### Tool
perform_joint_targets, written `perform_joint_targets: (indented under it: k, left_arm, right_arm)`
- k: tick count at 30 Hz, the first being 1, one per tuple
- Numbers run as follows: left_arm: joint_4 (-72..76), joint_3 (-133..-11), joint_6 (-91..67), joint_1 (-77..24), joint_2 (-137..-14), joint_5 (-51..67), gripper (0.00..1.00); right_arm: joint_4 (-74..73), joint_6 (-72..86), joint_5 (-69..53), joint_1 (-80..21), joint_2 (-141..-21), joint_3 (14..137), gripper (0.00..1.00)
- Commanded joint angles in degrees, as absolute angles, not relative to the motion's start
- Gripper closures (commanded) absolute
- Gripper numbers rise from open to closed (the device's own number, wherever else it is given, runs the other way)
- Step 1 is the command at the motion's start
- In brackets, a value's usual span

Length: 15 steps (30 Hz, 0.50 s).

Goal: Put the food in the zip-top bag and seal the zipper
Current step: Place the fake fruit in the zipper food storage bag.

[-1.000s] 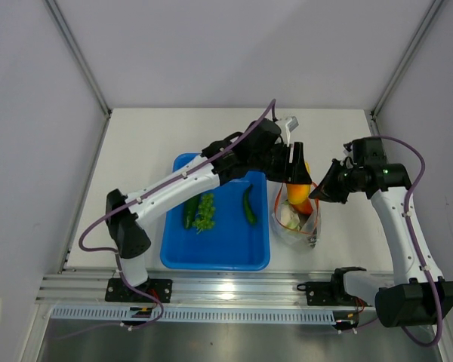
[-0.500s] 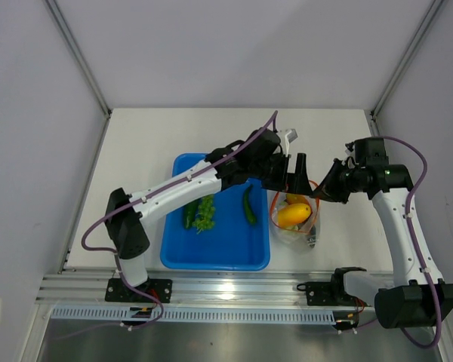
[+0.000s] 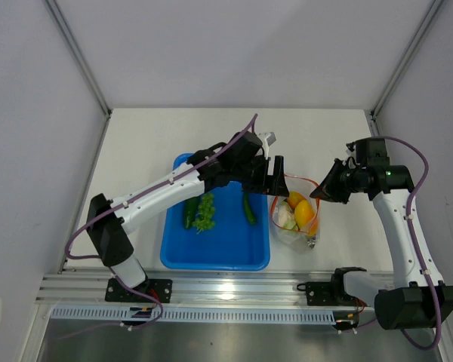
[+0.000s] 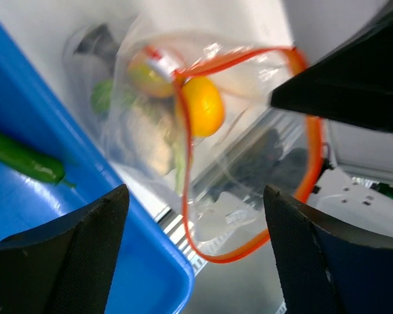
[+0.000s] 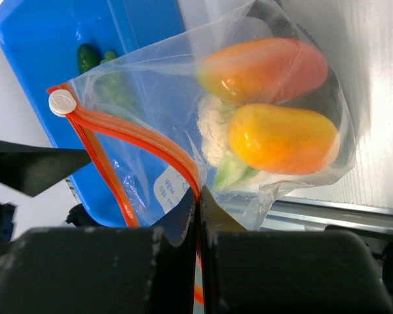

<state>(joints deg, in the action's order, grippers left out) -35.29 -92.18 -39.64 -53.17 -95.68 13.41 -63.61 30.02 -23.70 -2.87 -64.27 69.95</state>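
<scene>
The zip-top bag (image 3: 297, 219) stands just right of the blue tray, its mouth open. It holds an orange-yellow fruit (image 5: 281, 139), a red-orange fruit (image 5: 262, 69) and a white-green cauliflower (image 5: 213, 127). My right gripper (image 3: 325, 191) is shut on the orange-red zipper strip (image 5: 150, 140) at the mouth's right side and holds the bag up. My left gripper (image 3: 278, 178) is open and empty, just left of the bag mouth (image 4: 311, 150), above the tray's right edge. A dark green cucumber (image 3: 189, 214), a bunch of green grapes (image 3: 205, 211) and a green pepper (image 3: 248, 205) lie in the tray.
The blue tray (image 3: 215, 253) sits in front of the left arm, its right rim against the bag. The zipper's white slider (image 5: 62, 103) sits at the strip's far end. A metal rail (image 3: 234, 286) runs along the near table edge.
My left gripper has let the orange-yellow fruit drop into the bag, then drawn back to the left, towards the tray. The right gripper has kept its hold on the bag.
</scene>
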Motion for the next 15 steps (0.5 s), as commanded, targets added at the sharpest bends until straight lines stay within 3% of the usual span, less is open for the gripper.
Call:
perform_joint_targets:
  k: [1, 8, 11, 12, 15]
  left_arm:
    - [-37.53, -89.48, -39.11, -53.09, -94.48, 12.83, 0.18]
    - [-39.02, -91.84, -39.29, -53.00, -98.78, 16.69, 0.31]
    - [-40.69, -94.30, -39.03, -53.00, -102.12, 19.77, 0.46]
    - [-41.04, -94.74, -39.02, -53.00, -103.35, 20.47, 0.57]
    - [-39.73, -96.06, -38.76, -53.00, -103.80, 22.76, 0.79]
  right_arm:
    - [-63.28, 30.15, -25.05, -2.64, -63.19, 70.58, 1.00]
    - [-62.75, 30.15, -25.49, -2.64, -63.11, 69.87, 1.00]
    - [-62.67, 30.15, -25.58, -2.64, -63.19, 70.05, 1.00]
    - [-62.67, 30.06, -25.40, -2.64, -63.11, 70.05, 1.00]
    - [-63.19, 29.36, -24.44, -2.64, -62.93, 70.05, 1.00]
